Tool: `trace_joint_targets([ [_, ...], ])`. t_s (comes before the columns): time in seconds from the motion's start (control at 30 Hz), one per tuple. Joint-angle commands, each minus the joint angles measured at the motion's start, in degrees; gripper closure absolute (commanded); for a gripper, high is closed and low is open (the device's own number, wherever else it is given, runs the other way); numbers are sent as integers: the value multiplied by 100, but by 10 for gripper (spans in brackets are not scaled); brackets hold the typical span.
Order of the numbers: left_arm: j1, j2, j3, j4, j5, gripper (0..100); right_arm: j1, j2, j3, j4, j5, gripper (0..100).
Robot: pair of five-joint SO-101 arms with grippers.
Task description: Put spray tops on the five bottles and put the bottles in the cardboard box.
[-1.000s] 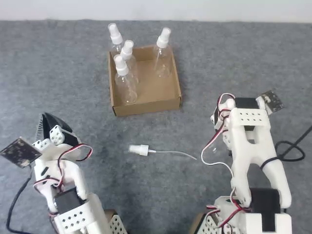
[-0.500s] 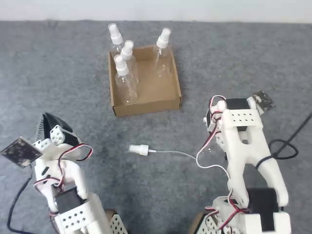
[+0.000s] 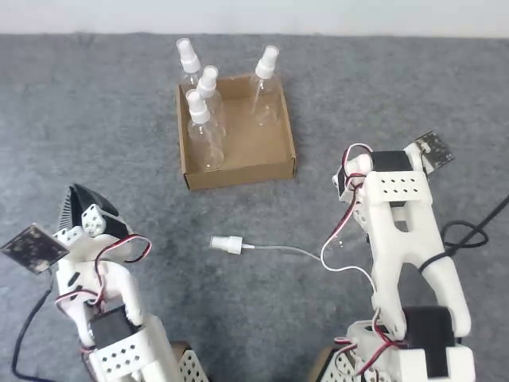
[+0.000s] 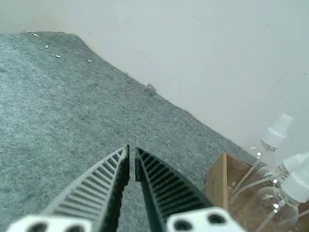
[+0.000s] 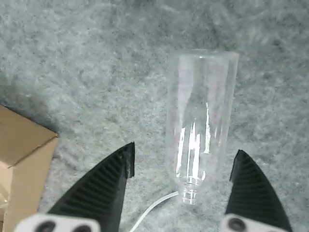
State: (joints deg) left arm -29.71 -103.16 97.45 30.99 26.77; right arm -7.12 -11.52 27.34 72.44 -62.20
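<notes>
One cardboard box [image 3: 280,163] holds capped bottles [image 3: 205,135]. The right gripper [image 5: 183,153], fingers wide, straddles the bare bottle [image 5: 203,96] lying on the table, probably to grasp it. The left gripper [image 4: 132,154] is nearly closed and empty. The spray top [image 3: 227,243] lies between the arms, ready for fitting.

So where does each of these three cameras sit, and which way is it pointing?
High view: fixed above the table, looking down on cardboard box, loose spray top, left arm, right arm.
Left wrist view: on the left arm, facing across the table to the wall; shut left gripper shows.
Right wrist view: on the right arm, looking down at an uncapped bottle under the open right gripper.
Shared: all three show the cardboard box.
</notes>
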Motion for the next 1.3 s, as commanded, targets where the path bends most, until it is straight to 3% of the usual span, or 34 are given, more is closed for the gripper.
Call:
trace_joint_targets([
  [0.0,-26,9,-84,26,9,984,-66,-356,-404,-13,-53,727],
  [0.13,-26,9,-84,26,9,984,-66,-435,-492,163,35,728],
  [0.67,-26,9,-84,26,9,984,-57,-1833,-712,980,2259,732],
  [0.93,-26,9,-84,26,9,984,-48,-2009,-721,1068,4246,894],
  [1.27,-26,9,-84,26,9,984,-57,-2026,-721,1130,7147,897],
])
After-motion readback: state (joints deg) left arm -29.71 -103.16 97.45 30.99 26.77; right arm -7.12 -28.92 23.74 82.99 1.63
